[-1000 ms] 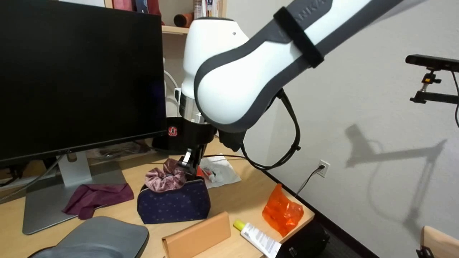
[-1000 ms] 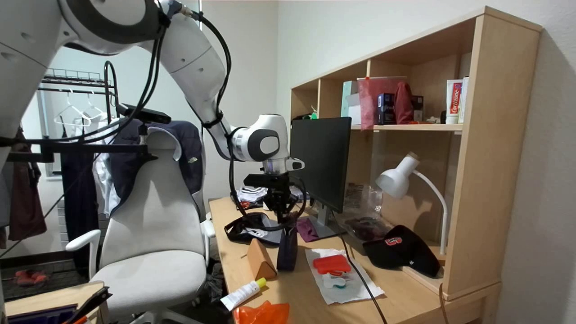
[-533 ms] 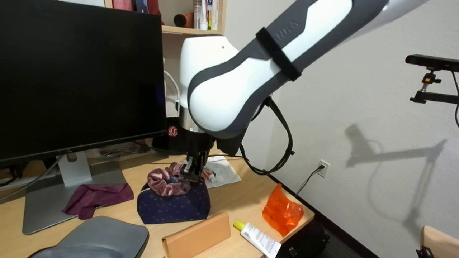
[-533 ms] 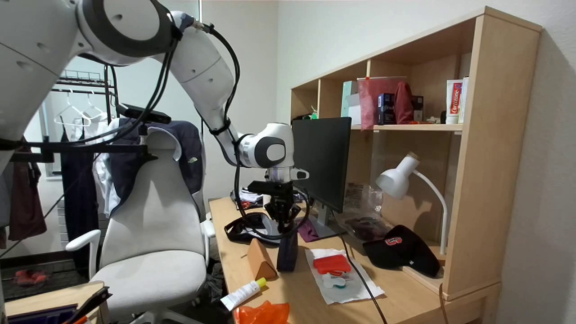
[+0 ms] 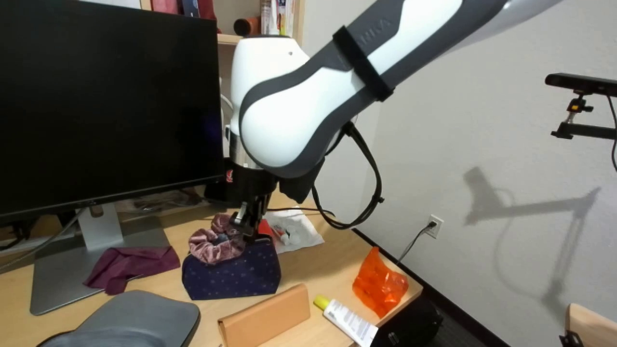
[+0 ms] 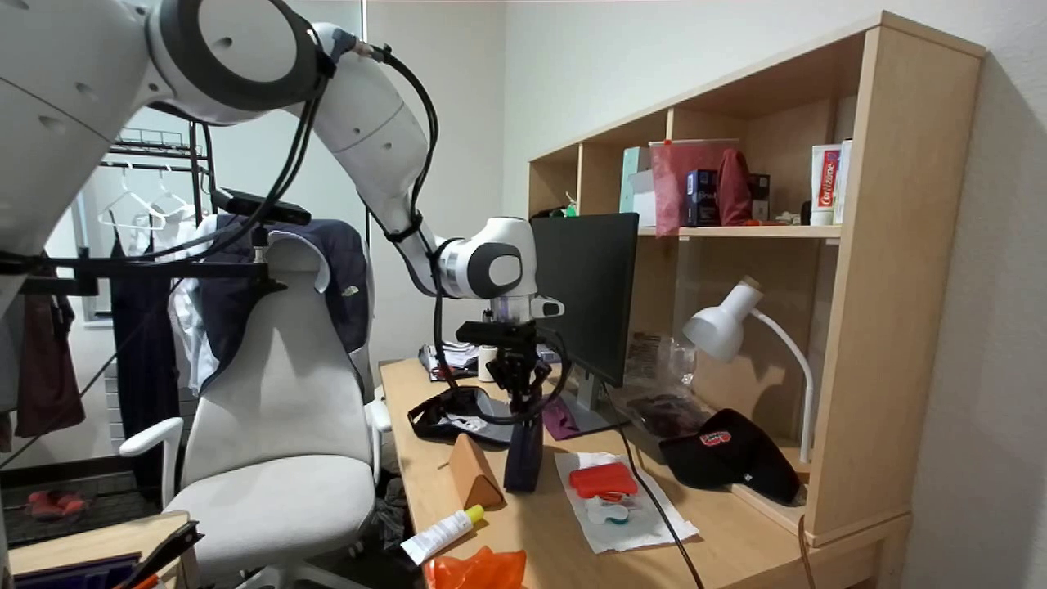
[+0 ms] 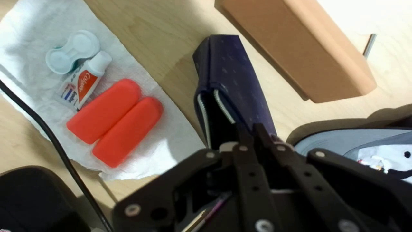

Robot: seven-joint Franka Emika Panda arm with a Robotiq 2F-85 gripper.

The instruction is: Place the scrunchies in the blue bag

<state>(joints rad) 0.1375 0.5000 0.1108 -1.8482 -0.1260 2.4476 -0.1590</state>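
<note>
Gripper [image 5: 248, 235] is closed, hard to say if it's pinching anything. It's just lifted a touch and the 1 pink scrunchie [image 5: 218, 251] in sight shifts with it. That's at the mouth of the blue bag [image 5: 231, 277], mostly sticking out, so imo it needs tucking in. On the desk [image 5: 311, 262] nearby: tan case [image 5: 265, 315], 2 red pieces [image 7: 128, 132] on paper towel [image 7: 151, 161]. Pale chair [image 6: 274, 401] beyond.

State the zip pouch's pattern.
The zip pouch is navy with small paler spots, clearest in an exterior view.
</note>
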